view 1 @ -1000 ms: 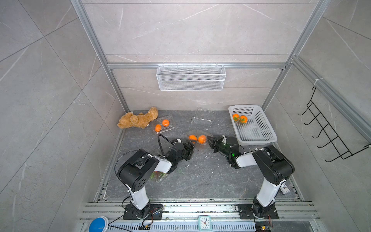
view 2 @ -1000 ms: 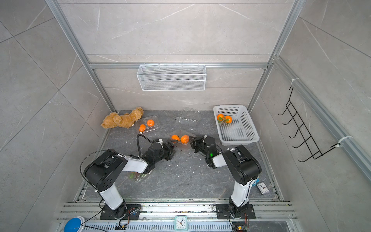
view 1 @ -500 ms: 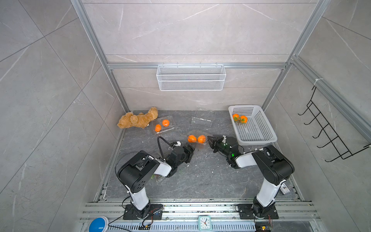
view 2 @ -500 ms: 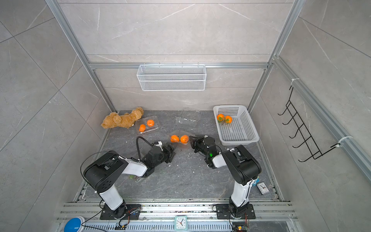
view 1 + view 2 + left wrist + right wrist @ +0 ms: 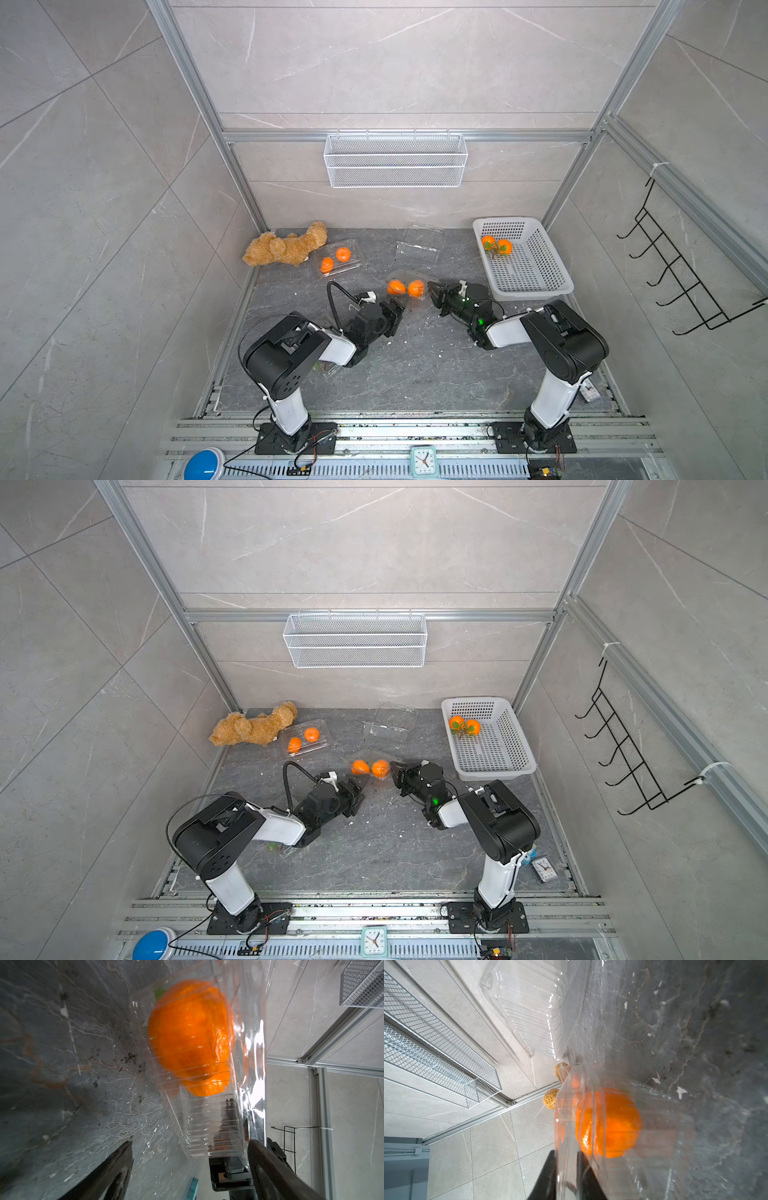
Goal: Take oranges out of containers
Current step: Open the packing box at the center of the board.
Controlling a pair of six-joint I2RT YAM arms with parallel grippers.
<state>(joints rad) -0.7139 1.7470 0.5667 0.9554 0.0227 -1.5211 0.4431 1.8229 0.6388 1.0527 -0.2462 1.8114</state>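
**Top views.** The middle container (image 5: 420, 302) lies on the counter (image 5: 415, 365) between the two arms, with two oranges (image 5: 396, 286) inside it. The left claw (image 5: 398, 312) stands just short of the container's near end. It has drawn back slightly since a second ago, while the container has barely shifted. The right claw (image 5: 433, 293) remains at the opposite end, in both top views. Behind, an empty container (image 5: 417, 245) lies open, and another container (image 5: 353, 266) beside the teddy bear (image 5: 286, 249) holds two oranges. The white basket (image 5: 557, 286) already contains two oranges (image 5: 496, 245).

**Left wrist view.** The left claw (image 5: 190, 1142) is wide open and holds nothing. The container's ribbed end wall (image 5: 207, 1136) stands just ahead of its fingers (image 5: 118, 1167), and one orange (image 5: 189, 1039) fills the space behind it.

**Right wrist view.** The right claw (image 5: 566, 1159) is narrow, its jaws pinched on a clear plastic edge of the container. Whether that edge is lid or wall cannot be told. An orange (image 5: 608, 1124) sits just beyond the grip.

**Reading.** The retreat leaves the container anchored by the right claw alone and the left claw free. The likely next step is for the left claw to reach in for an orange or to part the lid. The thin plastic may flex or slide under that push.
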